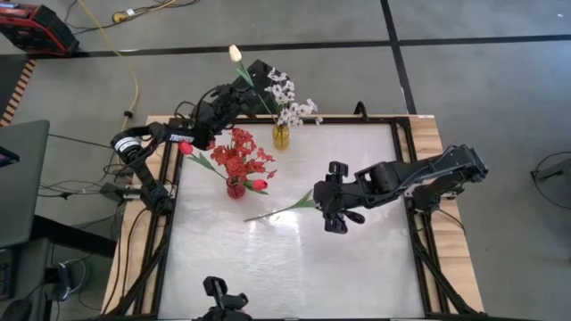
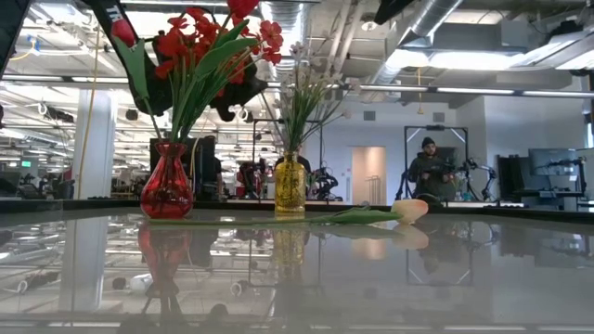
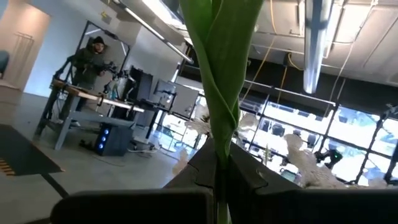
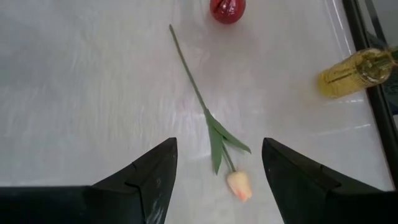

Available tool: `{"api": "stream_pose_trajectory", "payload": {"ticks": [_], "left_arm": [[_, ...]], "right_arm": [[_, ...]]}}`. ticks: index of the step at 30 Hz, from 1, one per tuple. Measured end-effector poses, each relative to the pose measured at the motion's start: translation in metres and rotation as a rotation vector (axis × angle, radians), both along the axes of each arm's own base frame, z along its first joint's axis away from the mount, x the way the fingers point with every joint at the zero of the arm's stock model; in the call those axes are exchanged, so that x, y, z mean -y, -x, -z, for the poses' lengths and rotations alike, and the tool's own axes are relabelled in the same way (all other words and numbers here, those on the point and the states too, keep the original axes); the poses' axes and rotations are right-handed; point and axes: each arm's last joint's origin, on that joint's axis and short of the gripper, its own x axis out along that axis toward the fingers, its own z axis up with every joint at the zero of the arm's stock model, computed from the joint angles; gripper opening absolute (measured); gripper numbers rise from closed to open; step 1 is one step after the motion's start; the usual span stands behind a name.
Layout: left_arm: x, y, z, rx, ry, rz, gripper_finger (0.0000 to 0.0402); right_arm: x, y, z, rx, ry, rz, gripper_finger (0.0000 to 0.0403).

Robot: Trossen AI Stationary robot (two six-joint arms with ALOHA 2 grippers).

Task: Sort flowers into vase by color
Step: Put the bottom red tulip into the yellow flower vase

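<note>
My left gripper (image 1: 254, 82) is raised at the far left, shut on a cream-yellow tulip whose bud (image 1: 235, 53) sticks out beyond it. The yellow vase (image 1: 281, 136) below it holds the white blossom spray (image 1: 287, 96). The red vase (image 1: 235, 187) holds red sprays and red tulips (image 2: 200, 42). A second cream-yellow tulip (image 4: 239, 185) lies flat on the table, its stem (image 1: 272, 212) pointing toward the near left. My right gripper (image 4: 217, 180) is open above its bud, one finger on either side, and touches nothing. My left gripper pinches the tulip's stem and wrapped leaf (image 3: 219, 146) between its two fingers, which lie across the stem. The tulip is lifted clear of the table and tilted: the bud points up and away, and the lower stem (image 1: 266, 102) slants down toward the yellow vase. Where its end lies I cannot tell.
Both vases stand at the table's far left part, close together (image 2: 167, 186) (image 2: 290, 186). The glossy table top (image 1: 294, 267) is framed by black rails (image 1: 410, 178). A person (image 2: 429, 167) stands in the room well beyond the table.
</note>
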Motion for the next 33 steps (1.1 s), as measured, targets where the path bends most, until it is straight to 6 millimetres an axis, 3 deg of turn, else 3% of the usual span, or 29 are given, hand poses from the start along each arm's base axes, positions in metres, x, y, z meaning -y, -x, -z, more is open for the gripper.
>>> {"api": "stream_pose_trajectory", "payload": {"ticks": [9,25,33], "left_arm": [[0.003,-0.006,0.005,-0.086,-0.017,-0.021,0.0000],[0.022,-0.022,0.004,-0.224,-0.244,-0.008,0.0000],[0.025,-0.024,0.004,-0.242,-0.296,0.095,0.0000]], "right_arm": [[-0.002,0.001,0.000,-0.001,0.001,-0.008,0.0258],[-0.002,0.001,0.000,-0.001,0.001,-0.007,0.0258],[-0.001,0.002,0.001,-0.015,0.004,-0.007,0.0258]]}}
